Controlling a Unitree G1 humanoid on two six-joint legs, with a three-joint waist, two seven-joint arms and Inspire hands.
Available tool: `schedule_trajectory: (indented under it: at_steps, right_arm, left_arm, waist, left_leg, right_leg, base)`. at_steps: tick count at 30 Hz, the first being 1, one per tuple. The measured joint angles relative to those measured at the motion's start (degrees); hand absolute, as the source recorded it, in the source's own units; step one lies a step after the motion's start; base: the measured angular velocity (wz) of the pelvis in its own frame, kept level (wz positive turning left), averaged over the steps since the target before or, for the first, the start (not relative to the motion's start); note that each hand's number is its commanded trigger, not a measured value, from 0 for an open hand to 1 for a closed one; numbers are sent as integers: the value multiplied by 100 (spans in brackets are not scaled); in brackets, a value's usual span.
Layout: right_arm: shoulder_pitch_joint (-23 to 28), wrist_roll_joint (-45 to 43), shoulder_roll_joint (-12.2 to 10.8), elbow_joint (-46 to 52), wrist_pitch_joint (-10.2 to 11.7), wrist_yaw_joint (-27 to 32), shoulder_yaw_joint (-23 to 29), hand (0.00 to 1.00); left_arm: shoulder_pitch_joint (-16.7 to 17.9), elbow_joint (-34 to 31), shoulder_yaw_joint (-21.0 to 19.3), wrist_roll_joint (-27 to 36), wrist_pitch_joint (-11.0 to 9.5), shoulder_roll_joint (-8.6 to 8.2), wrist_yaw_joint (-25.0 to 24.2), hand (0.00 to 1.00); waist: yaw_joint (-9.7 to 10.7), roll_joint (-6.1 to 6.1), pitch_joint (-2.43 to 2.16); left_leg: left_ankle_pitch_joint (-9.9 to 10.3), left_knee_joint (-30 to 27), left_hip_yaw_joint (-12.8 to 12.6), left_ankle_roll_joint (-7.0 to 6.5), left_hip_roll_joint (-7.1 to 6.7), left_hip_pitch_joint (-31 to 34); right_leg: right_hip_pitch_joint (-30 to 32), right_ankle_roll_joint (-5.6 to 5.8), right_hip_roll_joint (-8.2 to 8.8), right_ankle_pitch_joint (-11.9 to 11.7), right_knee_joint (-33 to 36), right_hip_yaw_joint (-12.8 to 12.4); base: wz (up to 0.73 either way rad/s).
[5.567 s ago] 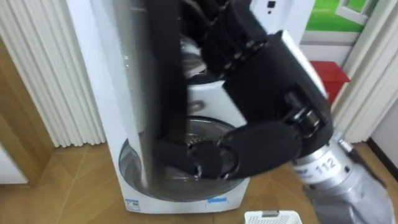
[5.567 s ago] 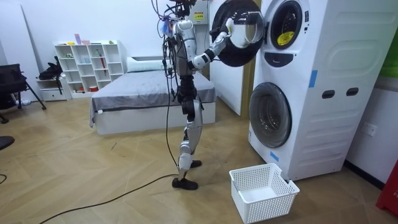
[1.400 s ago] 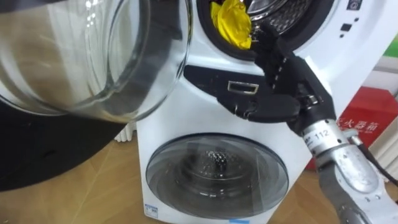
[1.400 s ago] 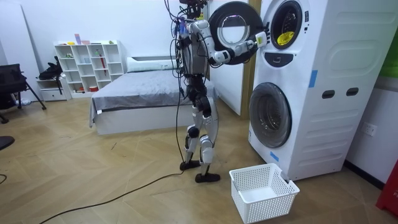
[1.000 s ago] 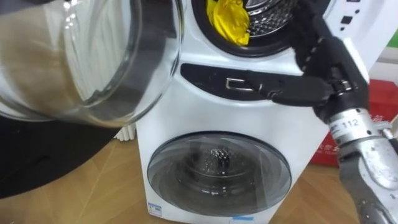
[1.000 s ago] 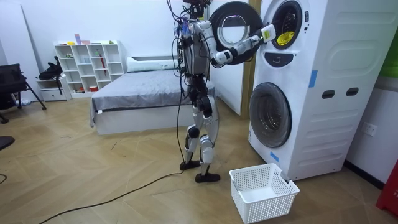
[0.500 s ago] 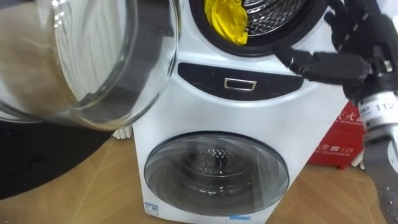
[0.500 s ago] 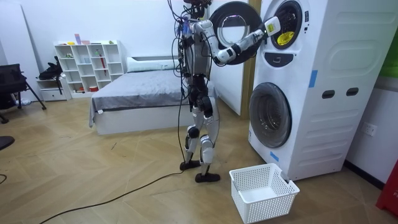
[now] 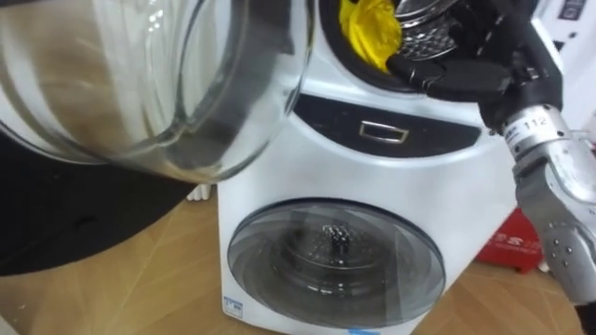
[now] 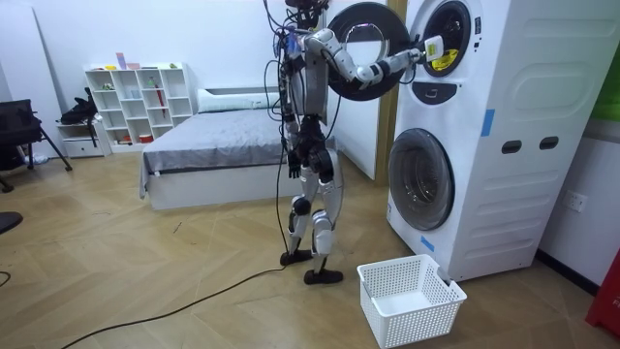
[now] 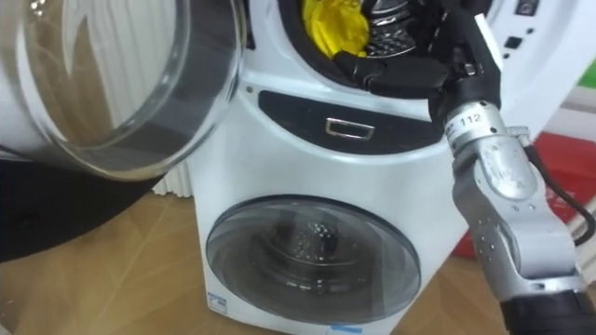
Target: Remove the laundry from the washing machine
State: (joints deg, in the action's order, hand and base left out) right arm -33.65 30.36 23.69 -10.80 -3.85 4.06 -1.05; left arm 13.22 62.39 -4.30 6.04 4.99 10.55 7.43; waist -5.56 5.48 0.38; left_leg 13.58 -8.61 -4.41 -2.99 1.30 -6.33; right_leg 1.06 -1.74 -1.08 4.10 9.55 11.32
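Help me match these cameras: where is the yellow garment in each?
Left eye view: yellow garment top centre, in the upper drum.
Right eye view: yellow garment top centre.
Room view: yellow garment, small, upper right of centre.
Shared landmark: open round door, left of it.

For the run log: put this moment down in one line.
right hand: open, at drum mouth | yellow cloth: inside drum | upper door: open
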Motion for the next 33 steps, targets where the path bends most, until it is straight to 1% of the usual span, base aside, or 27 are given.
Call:
schedule_trajectory:
  at_steps: [2, 4, 5, 7, 9, 12, 17, 20, 21, 23, 24, 27, 29, 31, 33]
  right_arm:
    - [-47, 106, 24, -20, 2, -2, 0, 0]
    - [-261, 180, 28, -226, 1, 13, -11, 0]
    - [-330, 180, 28, -279, 1, 24, -21, 0]
    - [-596, 102, 27, -384, 1, 78, -115, 0]
    - [-717, -97, 26, -397, 1, 92, -235, 0]
    - [-729, -347, 26, -398, 1, 102, -274, 0]
    - [-729, -434, 27, -448, 1, 161, -273, 0]
    - [-729, -381, 36, -785, 4, 121, -273, 0]
    - [-729, -362, 40, -1044, 1, 102, -273, 0]
    - [-730, -318, 67, -1269, -102, 51, -272, 0]
    - [-730, -235, 121, -1404, -134, -36, -271, 0]
    - [-812, -105, 351, -1798, -201, -192, -219, 0]
    - [-916, -114, 458, -1860, -202, -256, -206, 0]
    - [-1184, -249, 610, -2118, -204, -299, -209, 0]
    - [-1359, -297, 715, -2305, -206, -294, -213, 0]
  left_arm:
    - [14, -14, 0, -14, 5, 5, -5, 0]
    - [4, -59, 0, -46, 9, 5, -10, 0]
    - [-3, -62, -1, -68, 13, 8, -9, 0]
    - [-26, -97, -2, -147, 93, 34, 8, 0]
    - [-60, -98, -1, -169, 117, 35, 86, 0]
    - [-146, -97, -1, -169, 123, 27, 102, 0]
    - [-246, -98, -6, -171, 135, 23, 104, 0]
    - [-246, -103, -2, -181, 135, 23, 102, 0]
    - [-233, -105, -1, -181, 136, 23, 89, 0]
    - [-198, -133, 1, -176, 161, 20, 48, 0]
    - [-164, -178, -8, -156, 208, 23, 26, 0]
    - [-160, -177, -69, -137, 219, 40, -57, 0]
    - [-122, -177, -165, -197, 221, 45, -92, 0]
    - [-70, -179, -262, -255, 258, 47, -165, 0]
    - [-36, -185, -262, -254, 318, 47, -174, 0]
  waist:
    - [-65, 2, -2]
    - [-116, 6, -5]
    - [-117, 6, -5]
    - [-123, 27, -20]
    - [-127, 36, -27]
    - [-195, 59, -43]
    - [-227, 63, -41]
    - [-232, 83, -33]
    - [-243, 89, -32]
    - [-239, 92, -30]
    - [-222, 88, -27]
    - [-190, 87, -29]
    - [-208, 86, -29]
    - [-195, 87, -30]
    - [-195, 89, -31]
  left_leg:
    - [-1, -5, 6, 0, 3, 0]
    - [-1, -10, -4, -1, 0, 6]
    - [-1, -11, -13, -1, -1, 12]
    - [-2, -20, -23, -1, -13, 59]
    - [-4, -26, -21, 2, -8, 62]
    - [-7, -36, -16, 6, 3, 61]
    - [-7, -38, -8, 6, 0, 61]
    - [-7, -50, 0, 6, -3, 23]
    - [-7, -50, 2, 6, -3, 1]
    - [-6, -54, 12, 6, -13, 6]
    - [-6, -66, 41, 5, -23, 25]
    - [-5, -92, 138, 4, -47, 115]
    - [-5, -106, 149, 4, -49, 167]
    - [-5, -106, 165, 4, -49, 206]
    - [-6, -107, 177, 5, -45, 215]
  right_leg:
    - [-1, 0, 0, 0, -4, -9]
    - [6, 0, -1, 0, -15, -18]
    - [13, 0, -2, 0, -17, -17]
    - [20, 0, 0, 0, -90, -21]
    - [19, 0, 7, 0, -97, -20]
    - [10, -1, 5, 1, -98, -15]
    - [4, -1, 12, 1, -100, -14]
    - [-43, -1, 18, 1, -100, -5]
    - [-67, -1, 20, 1, -100, -2]
    - [-64, -1, 30, 1, -93, -2]
    - [-59, -1, 45, 1, -91, 24]
    - [-6, -1, 89, 1, -68, 144]
    - [27, -1, 92, 1, -64, 159]
    - [55, -1, 91, 1, -64, 183]
    - [54, -1, 90, 1, -66, 224]
  base:
    - [2]
    - [0]
    - [0]
    - [0]
    - [0]
    - [1]
    - [0]
    - [0]
    - [0]
    - [2]
    - [13]
    - [15]
    - [3]
    - [5]
    - [8]
